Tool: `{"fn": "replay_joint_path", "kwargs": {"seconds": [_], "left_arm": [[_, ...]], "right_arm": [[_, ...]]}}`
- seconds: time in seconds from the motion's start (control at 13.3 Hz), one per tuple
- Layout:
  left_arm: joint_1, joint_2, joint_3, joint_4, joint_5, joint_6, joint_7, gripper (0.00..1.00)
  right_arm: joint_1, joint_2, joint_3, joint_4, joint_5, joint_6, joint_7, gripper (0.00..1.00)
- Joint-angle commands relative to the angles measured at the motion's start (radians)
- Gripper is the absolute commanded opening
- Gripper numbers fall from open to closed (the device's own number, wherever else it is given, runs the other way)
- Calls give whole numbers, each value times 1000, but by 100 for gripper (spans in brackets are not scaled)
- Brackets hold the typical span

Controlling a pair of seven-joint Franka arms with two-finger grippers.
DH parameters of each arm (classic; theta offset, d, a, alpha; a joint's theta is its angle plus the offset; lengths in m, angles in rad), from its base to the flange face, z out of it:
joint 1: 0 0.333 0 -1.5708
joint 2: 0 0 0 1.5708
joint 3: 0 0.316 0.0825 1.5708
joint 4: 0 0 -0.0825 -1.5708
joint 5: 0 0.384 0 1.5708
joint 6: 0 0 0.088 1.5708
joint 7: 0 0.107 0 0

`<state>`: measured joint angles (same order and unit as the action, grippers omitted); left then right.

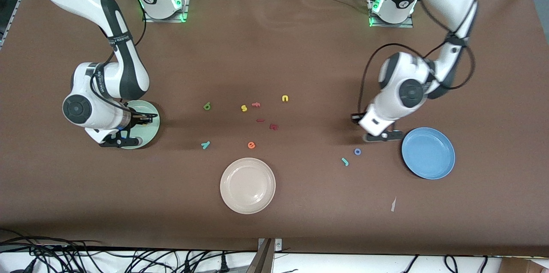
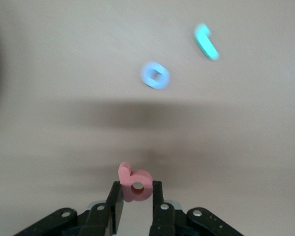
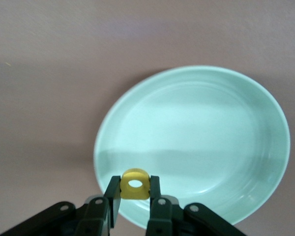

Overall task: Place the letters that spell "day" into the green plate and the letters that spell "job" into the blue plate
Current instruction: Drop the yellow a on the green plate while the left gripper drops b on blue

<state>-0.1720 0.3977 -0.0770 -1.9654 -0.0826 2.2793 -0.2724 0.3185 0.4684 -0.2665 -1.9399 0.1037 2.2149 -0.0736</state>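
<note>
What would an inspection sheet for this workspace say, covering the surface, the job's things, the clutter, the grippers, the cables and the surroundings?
Surface: brown table, flat, no spills seen.
Job's things: green plate and blue plate both hold no letters; blue ring letter and teal hook letter lie beside the blue plate; olive-green letter and teal y lie mid-table.
Clutter: cream plate, yellow s, yellow n, orange e, dark red letters, a paper scrap.
Grippers: left gripper shut on a pink letter above the table beside the blue plate; right gripper shut on a yellow letter over the green plate.
Cables: black cable looped along the left arm; more below the table's edge.
Surroundings: equipment and a cardboard box beyond the table.
</note>
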Motion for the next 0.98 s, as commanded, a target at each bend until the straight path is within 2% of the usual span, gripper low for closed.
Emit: {"fn": "replay_joint_path", "kwargs": {"seconds": [0.0,0.08,0.15,0.23,0.38,0.53,0.6,0.9], "left_arm": [[106,-109,-10,-87,20,-18,175,0],[149,-131,-9,-104,21,-18,229,0],[182,-140,-9,-113,27,-21,278,0],[222,-145,-9,-118,71,-21,329,0],[285,-143,-9,-124,144,-21,398,0],[311,-134,-6,-133,173,-9,435,0],[316,-122,6,-132,219,-6,435,0],[307,-77,14,-107,228,113,437,0]], "right_arm": [[8,-83,-22,-215,17,243,-130,1],[4,-80,-25,-221,19,256,-146,15],[-1,-79,-28,-217,22,255,-144,65],[-1,-83,-28,-203,22,235,-143,100],[-1,-94,-27,-115,30,73,-134,100],[8,-88,-20,-12,56,-116,-27,100],[23,-94,-5,-7,83,-133,42,100],[31,-123,151,-13,87,-123,361,100]]}}
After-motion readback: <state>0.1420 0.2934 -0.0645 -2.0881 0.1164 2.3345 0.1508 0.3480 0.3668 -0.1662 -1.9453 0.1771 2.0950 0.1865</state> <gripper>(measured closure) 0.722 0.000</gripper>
